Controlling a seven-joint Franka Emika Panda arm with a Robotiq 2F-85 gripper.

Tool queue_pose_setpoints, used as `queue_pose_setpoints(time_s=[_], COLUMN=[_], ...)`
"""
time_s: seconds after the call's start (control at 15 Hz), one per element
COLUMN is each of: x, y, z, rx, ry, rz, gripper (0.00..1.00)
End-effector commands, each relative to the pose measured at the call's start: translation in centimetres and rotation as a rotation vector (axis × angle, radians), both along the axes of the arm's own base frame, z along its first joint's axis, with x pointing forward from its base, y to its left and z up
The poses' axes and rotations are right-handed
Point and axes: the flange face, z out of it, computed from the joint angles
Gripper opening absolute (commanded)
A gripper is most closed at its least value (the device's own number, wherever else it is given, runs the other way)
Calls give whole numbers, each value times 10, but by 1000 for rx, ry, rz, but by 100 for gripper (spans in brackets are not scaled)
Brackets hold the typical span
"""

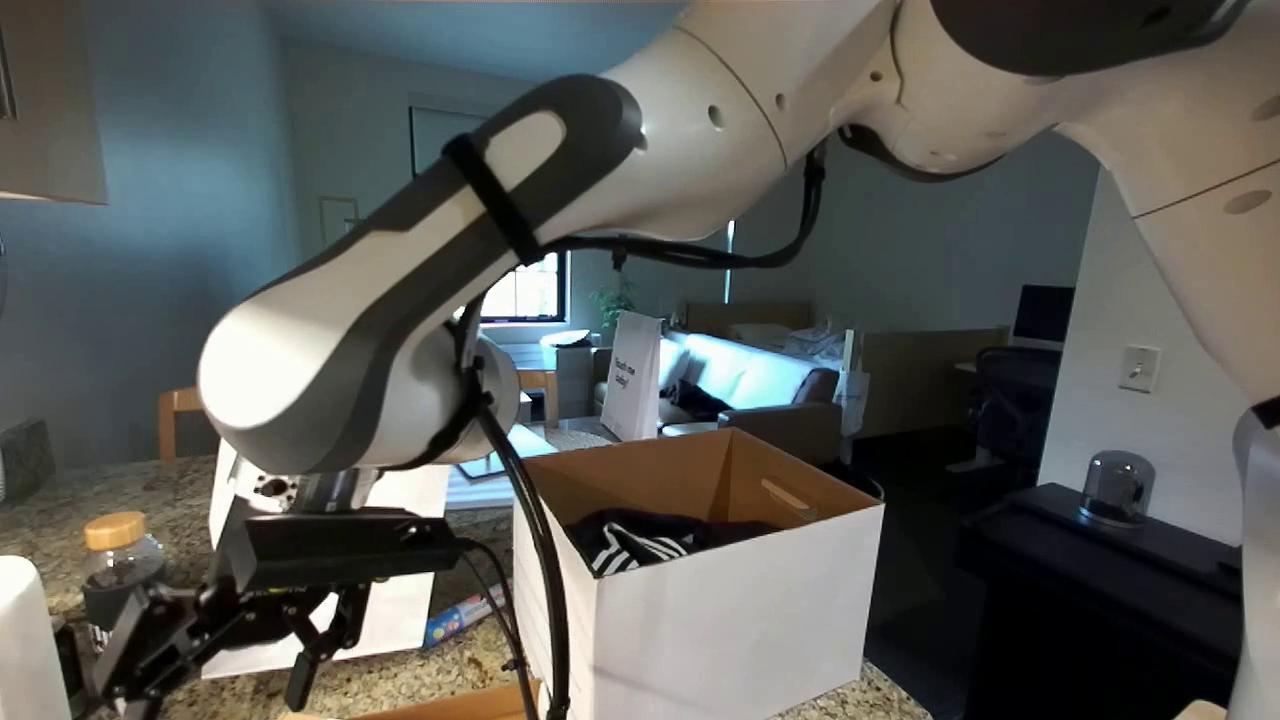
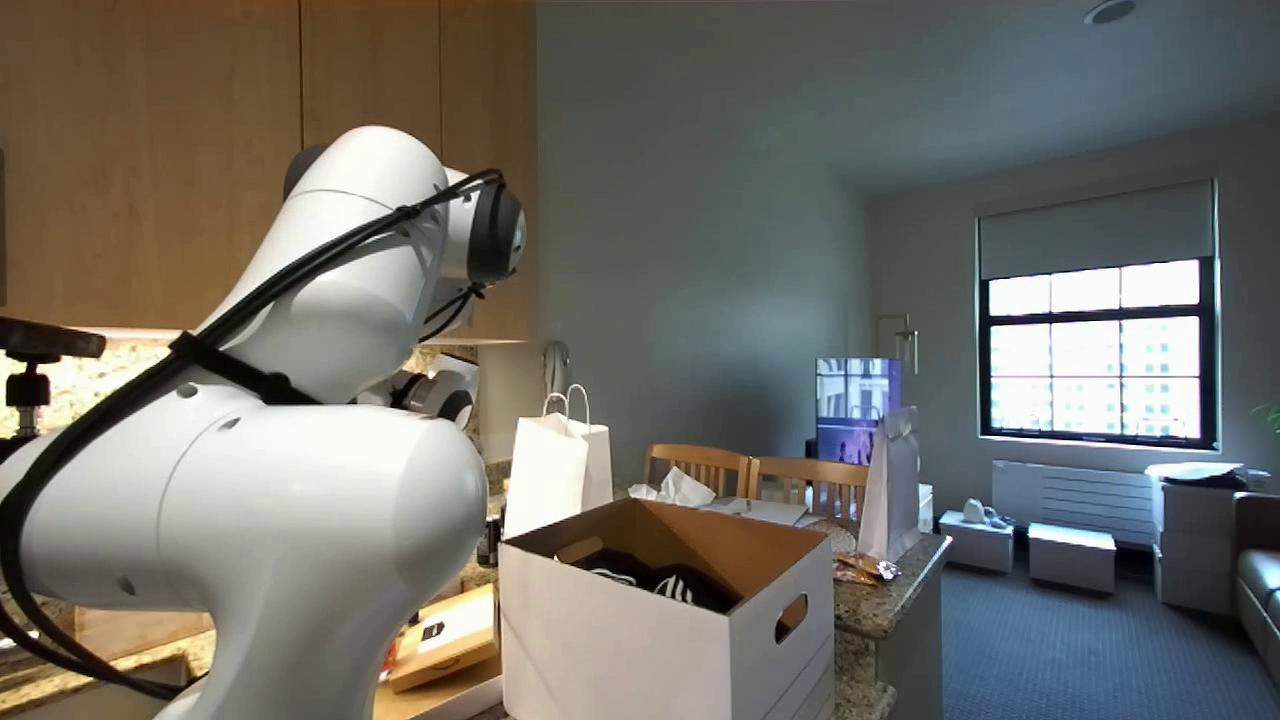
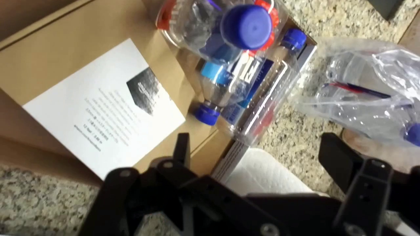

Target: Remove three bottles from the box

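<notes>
Several clear plastic bottles with blue caps [image 3: 251,28] lie heaped at one end of an open brown cardboard box [image 3: 203,154] in the wrist view. One long bottle [image 3: 270,95] rests along that box's edge, and a smaller bottle [image 3: 224,87] lies beside it. On the granite outside sits crumpled clear plastic [image 3: 367,98] with a blue cap [image 3: 412,133] at its side; whether it is a bottle I cannot tell. My gripper [image 3: 257,147] is spread wide, nothing held between its fingers. An exterior view shows the gripper [image 1: 210,685] low over the counter.
A large white box [image 1: 735,620] with dark striped cloth [image 1: 640,540] inside stands close by. White paper [image 3: 262,173] lies below the jaws. A jar [image 1: 120,570] with a wooden lid and a white paper bag [image 2: 555,470] stand on the counter. Flat cardboard [image 2: 450,635] lies beside the white box.
</notes>
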Motion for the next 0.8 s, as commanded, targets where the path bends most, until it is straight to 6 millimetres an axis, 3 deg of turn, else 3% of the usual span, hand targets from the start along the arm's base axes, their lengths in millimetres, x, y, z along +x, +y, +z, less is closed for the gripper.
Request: queue_pose_setpoints(time_s=[0.0, 0.27, 0.53, 0.73], x=[8, 33, 66, 85], y=[-34, -100, -188, -260], z=[52, 118, 180, 202], rx=[46, -24, -190, -333], ry=[-114, -185, -173, -78], rz=[-102, -261, -426, -487], gripper=[100, 100, 100, 100])
